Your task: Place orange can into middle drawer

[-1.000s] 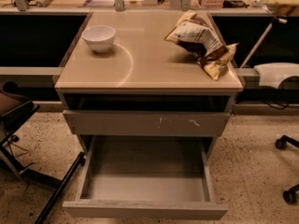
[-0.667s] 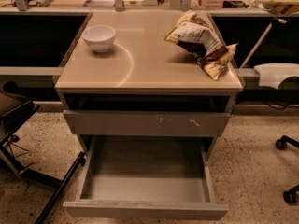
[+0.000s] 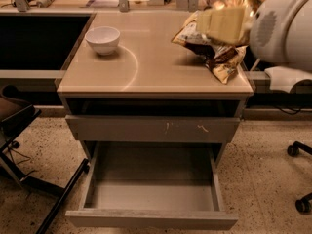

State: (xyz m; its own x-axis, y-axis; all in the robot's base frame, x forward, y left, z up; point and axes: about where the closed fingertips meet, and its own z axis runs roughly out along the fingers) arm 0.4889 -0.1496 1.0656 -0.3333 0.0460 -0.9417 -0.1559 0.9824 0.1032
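**Operator:** Report the position and state of the claw.

**Technician:** The claw shows as a pale block at the upper right of the camera view. It is above the table top and directly over the snack bag. The white arm housing is just beside it, toward the right edge of the view. Claw state: closed.

**Operator:** Location of the orange can?

**Technician:** The orange can reads as a shiny orange-gold shape touching the upper edge of the claw. The claw grips it.

**Operator:** Location of the middle drawer?

**Technician:** The middle drawer stands open, well below the claw and near the middle of the view, with its grey inside exposed. The scuffed drawer front lies shut between the claw and that drawer. The white bowl sits upright on the table top, well apart from the claw toward the left of the view.
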